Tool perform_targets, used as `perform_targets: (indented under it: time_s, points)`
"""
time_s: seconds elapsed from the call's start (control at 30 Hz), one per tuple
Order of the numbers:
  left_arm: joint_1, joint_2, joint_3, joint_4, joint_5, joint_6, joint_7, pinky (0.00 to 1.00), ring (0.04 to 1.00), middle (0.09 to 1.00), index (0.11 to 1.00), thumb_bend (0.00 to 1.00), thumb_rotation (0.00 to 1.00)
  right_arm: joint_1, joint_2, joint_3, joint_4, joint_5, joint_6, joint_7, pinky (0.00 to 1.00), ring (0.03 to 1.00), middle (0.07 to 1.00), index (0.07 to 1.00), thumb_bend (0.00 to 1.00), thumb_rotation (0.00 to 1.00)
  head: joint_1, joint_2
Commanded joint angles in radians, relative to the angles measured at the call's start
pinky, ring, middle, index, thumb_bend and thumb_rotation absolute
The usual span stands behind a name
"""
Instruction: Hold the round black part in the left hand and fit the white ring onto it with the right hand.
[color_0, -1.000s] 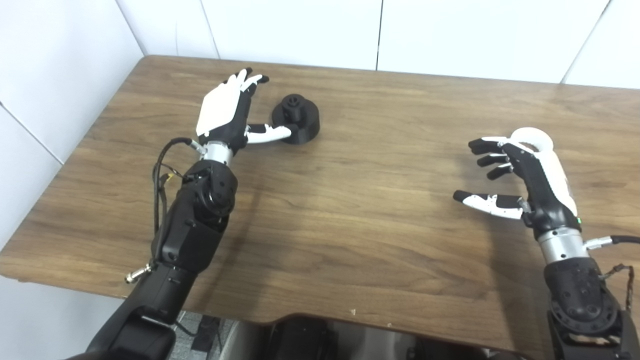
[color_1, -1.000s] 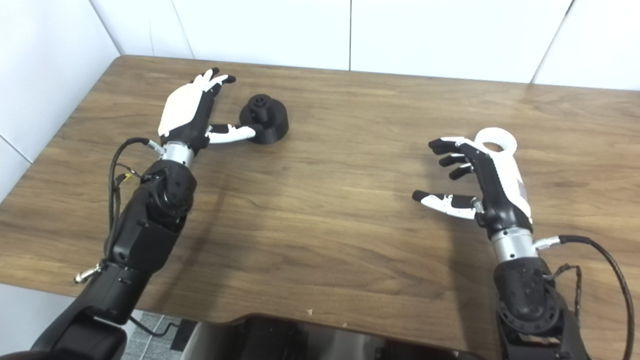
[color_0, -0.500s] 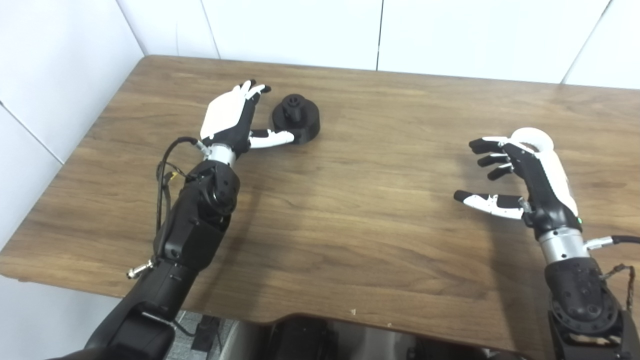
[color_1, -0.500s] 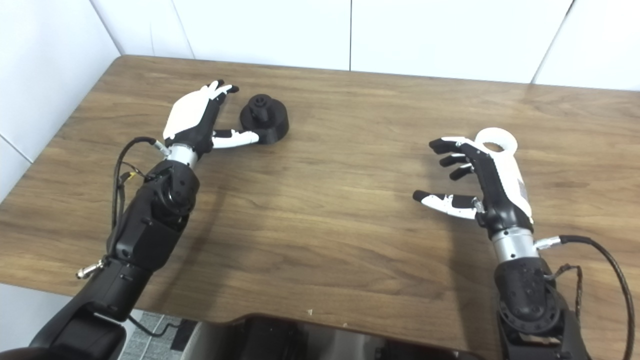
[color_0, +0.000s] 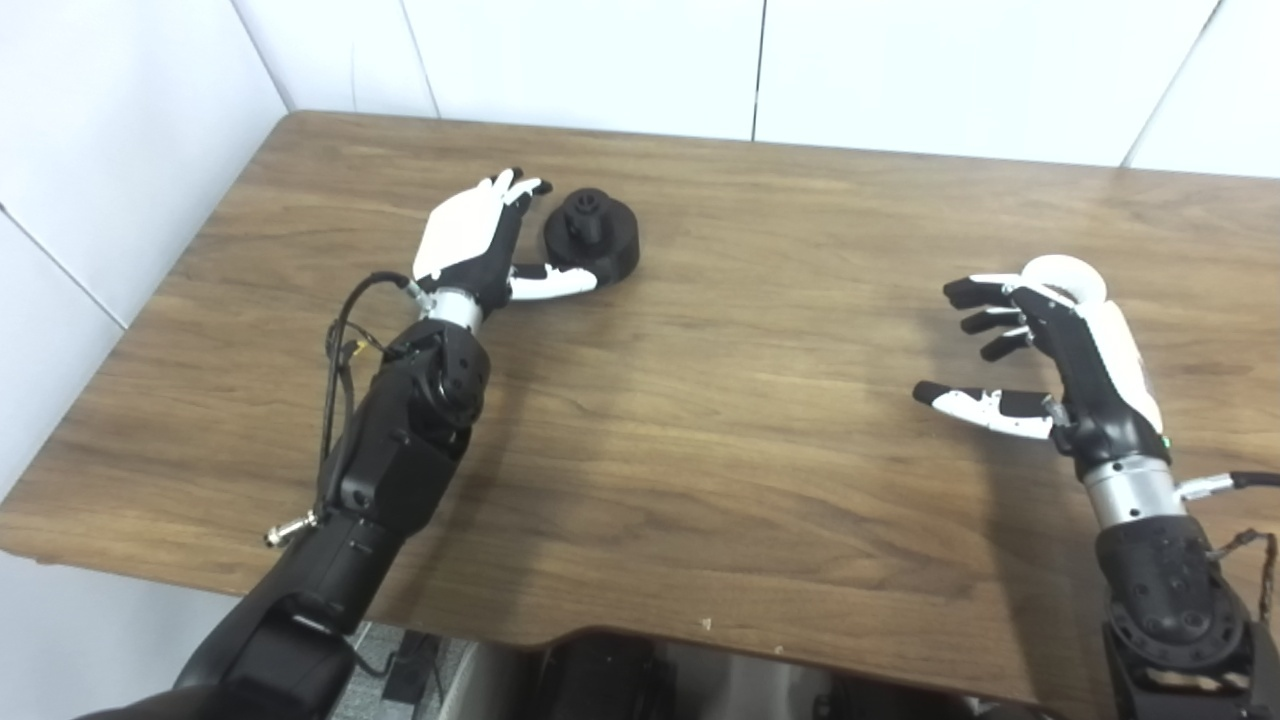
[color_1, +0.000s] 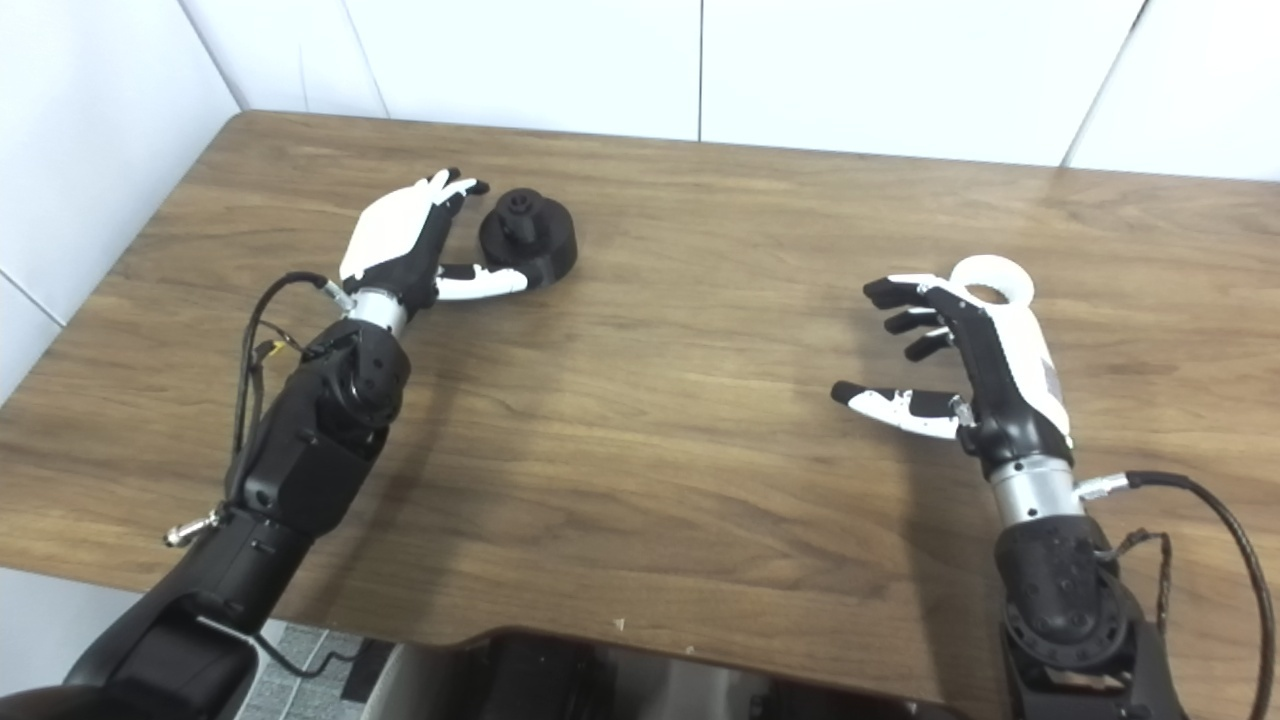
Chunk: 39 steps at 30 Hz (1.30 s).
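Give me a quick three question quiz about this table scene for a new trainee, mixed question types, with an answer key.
1. True or false: the right hand holds the white ring.
2. Which hand is next to the round black part? A) left hand B) right hand
3. Fill in: the white ring lies on the ____, just beyond the right hand.

Key: 1 false, the ring lies free and the hand is open. 2 A, its thumb reaches along the part's near side, fingers open. 3 table.
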<state>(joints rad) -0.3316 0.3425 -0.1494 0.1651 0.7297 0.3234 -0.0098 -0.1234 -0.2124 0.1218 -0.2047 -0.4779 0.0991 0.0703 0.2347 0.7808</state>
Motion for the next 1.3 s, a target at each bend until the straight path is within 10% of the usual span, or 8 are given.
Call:
perform_targets:
  time_s: [0.0, 0.83, 1.27]
  points:
    - [-0.056, 0.015, -0.004, -0.010, 0.006, -0.020, 0.025, 1.00, 1.000, 1.000, 0.879, 1.00, 0.56, -0.024, -0.002, -0.008, -0.031, 0.002, -0.033, -0.018, 0.53, 0.658, 0.717, 0.696, 0.74, 0.07, 0.000, 0.001]
    - [-0.078, -0.026, -0.038, 0.062, 0.007, -0.053, 0.126, 1.00, 1.000, 1.000, 0.848, 1.00, 0.50, -0.008, -0.004, -0.021, -0.052, 0.010, -0.014, -0.011, 0.51, 0.636, 0.723, 0.698, 0.73, 0.08, -0.017, 0.010]
    - [-0.090, -0.055, -0.001, 0.115, -0.034, -0.148, 0.256, 1.00, 1.000, 1.000, 0.654, 0.87, 0.33, -0.001, -0.005, -0.030, -0.055, 0.023, -0.024, -0.012, 0.50, 0.620, 0.718, 0.691, 0.73, 0.06, -0.017, 0.015]
